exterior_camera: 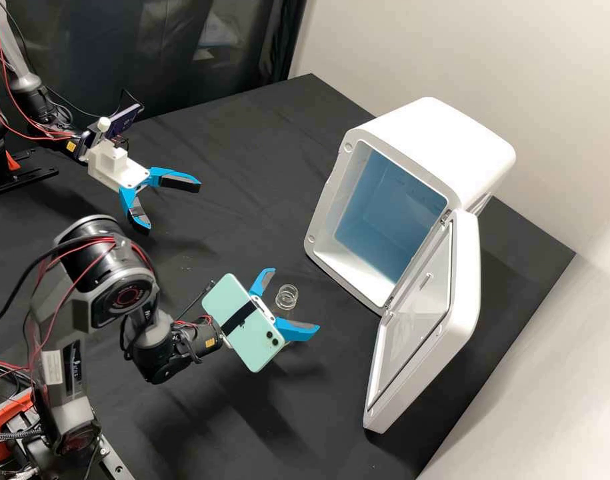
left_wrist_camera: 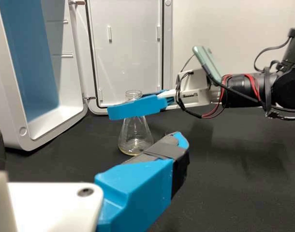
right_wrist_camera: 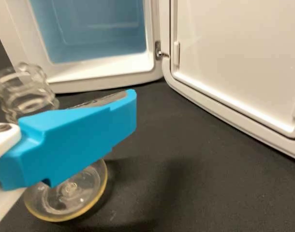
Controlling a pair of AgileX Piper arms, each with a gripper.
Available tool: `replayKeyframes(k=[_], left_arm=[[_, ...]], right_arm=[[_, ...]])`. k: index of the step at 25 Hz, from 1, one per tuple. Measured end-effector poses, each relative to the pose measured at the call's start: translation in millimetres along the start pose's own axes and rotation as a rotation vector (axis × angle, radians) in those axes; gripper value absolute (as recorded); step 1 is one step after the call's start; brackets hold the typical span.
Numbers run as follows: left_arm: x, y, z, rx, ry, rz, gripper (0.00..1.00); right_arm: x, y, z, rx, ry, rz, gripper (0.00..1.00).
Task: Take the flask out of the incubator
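Observation:
A clear glass flask (exterior_camera: 287, 295) stands upright on the black bench in front of the open white incubator (exterior_camera: 451, 143), outside its blue chamber. My right gripper (exterior_camera: 293, 300) is open, and the flask stands between its spread fingers. In the right wrist view one blue finger (right_wrist_camera: 75, 140) crosses in front of the flask (right_wrist_camera: 65, 193). My left gripper (exterior_camera: 161, 197) hangs open and holds nothing, well to the left of the flask. The left wrist view has the flask (left_wrist_camera: 134, 133) standing on the bench, with the right arm's finger (left_wrist_camera: 138, 107) across its neck.
The incubator door (exterior_camera: 425, 313) is swung fully open to the right and rests near the bench's front right edge. A mint-green phone (exterior_camera: 245, 322) is strapped to the right wrist. Cables and arm bases crowd the left side.

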Motion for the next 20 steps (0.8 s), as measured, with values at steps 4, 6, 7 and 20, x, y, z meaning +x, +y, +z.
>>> replayKeyframes(k=[4,6,7,20], left_arm=[[0.2,-0.3,1.1,0.0,-0.005,-0.001,1.0],[4.0,-6.4,10.4,-0.033,-0.013,0.008,1.0],[4.4,-10.9,14.7,-0.037,-0.01,0.009,1.0],[-2.9,-24.3,21.5,-0.084,0.036,-0.007,1.0]], right_arm=[[-7.2,1.1,-6.2,0.008,0.026,0.007,1.0],[-12.1,4.3,-7.9,0.052,0.038,0.018,1.0],[-14.6,7.1,-8.7,0.074,0.044,0.032,1.0],[-24.8,16.7,-15.9,0.124,0.085,0.08,1.0]])
